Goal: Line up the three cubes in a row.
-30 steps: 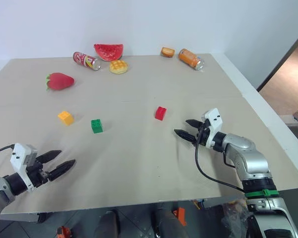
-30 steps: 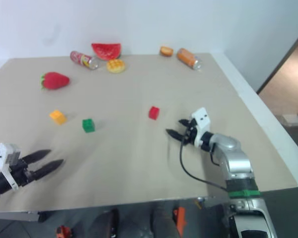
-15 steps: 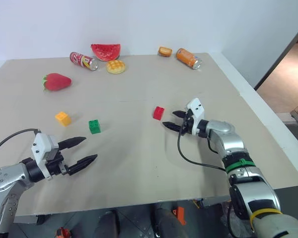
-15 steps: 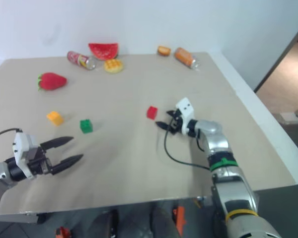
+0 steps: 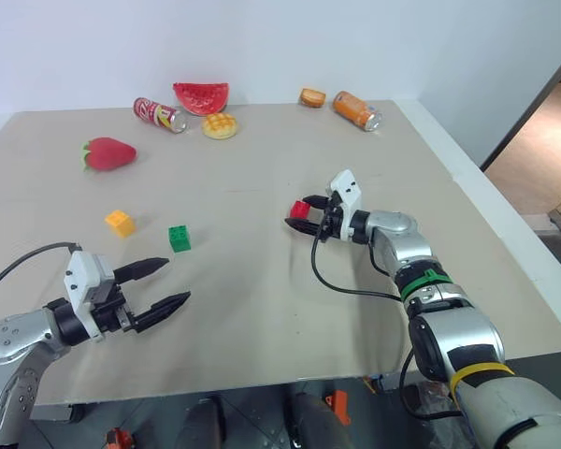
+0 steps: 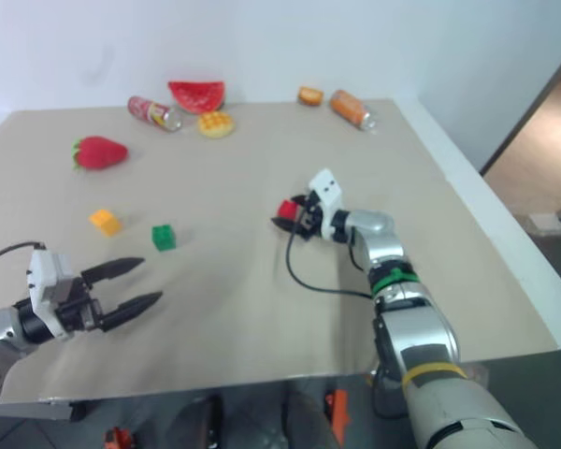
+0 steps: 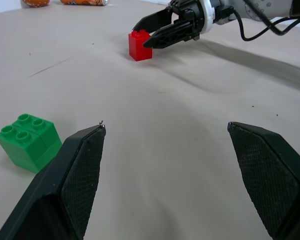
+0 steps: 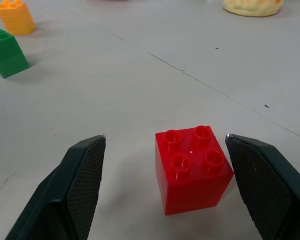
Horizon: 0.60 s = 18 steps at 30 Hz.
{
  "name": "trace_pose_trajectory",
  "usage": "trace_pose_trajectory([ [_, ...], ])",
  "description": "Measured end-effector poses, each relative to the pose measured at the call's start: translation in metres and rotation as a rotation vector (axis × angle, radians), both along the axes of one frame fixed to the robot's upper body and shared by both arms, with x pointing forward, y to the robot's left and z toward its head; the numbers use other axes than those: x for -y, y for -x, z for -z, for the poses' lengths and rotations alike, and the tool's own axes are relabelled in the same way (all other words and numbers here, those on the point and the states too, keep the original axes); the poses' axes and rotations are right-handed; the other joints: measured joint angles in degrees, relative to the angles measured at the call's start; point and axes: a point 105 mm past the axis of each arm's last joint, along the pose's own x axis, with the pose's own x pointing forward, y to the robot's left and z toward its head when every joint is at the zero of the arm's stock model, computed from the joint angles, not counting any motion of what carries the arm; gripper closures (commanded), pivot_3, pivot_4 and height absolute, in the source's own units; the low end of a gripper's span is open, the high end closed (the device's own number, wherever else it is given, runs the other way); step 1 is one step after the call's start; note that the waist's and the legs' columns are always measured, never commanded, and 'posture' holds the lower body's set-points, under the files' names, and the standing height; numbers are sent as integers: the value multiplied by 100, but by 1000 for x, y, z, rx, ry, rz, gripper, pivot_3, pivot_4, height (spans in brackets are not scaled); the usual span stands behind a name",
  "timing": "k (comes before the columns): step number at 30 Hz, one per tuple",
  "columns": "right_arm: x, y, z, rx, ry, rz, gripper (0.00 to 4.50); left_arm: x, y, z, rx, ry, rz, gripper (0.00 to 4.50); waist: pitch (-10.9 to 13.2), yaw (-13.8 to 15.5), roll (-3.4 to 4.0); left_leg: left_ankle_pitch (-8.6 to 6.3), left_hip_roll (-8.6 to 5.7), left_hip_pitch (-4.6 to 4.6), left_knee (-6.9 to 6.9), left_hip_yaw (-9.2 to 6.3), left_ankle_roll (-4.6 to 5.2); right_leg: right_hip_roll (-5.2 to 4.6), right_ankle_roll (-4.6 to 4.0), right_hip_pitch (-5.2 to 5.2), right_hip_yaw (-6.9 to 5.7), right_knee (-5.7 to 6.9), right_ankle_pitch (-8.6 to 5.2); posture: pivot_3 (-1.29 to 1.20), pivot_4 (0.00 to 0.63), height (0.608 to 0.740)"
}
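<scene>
Mid-bench: right gripper (image 5: 299, 214) jaws apart, straddling red cube (image 8: 192, 168), no contact yet. Left gripper (image 5: 165, 283) jaws apart near green cube (image 5: 179, 238).

far table edge (image 5: 262, 105): strawberry (image 5: 109, 153), two cans (image 5: 161, 114), watermelon slice (image 5: 202, 96), probably buns (image 5: 221, 125).

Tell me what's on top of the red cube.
Nothing rests on the red cube: its four studs show bare. The right gripper brackets it with open fingers. Its underside, on the table, is hidden.
</scene>
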Motion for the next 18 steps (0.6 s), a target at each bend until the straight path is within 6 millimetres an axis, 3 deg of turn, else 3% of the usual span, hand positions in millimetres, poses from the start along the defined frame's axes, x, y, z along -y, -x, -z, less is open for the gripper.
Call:
trace_pose_trajectory([
  [14, 3, -1, 9, -32, -13, 20, 527, 3, 4, 1, -11, 51, -29, 458, 0, -2, 0, 0, 0, 2, 1, 0, 0, 2, -2, 0, 2, 2, 0, 0, 150, 740],
  [18, -3, -1, 6, -23, -23, 8, 1693, 0, 6, 2, -25, 80, -48, 388, 0, -5, 0, 0, 2, 4, 0, 0, 0, 4, -2, 0, 3, 2, 0, 0, 150, 740],
])
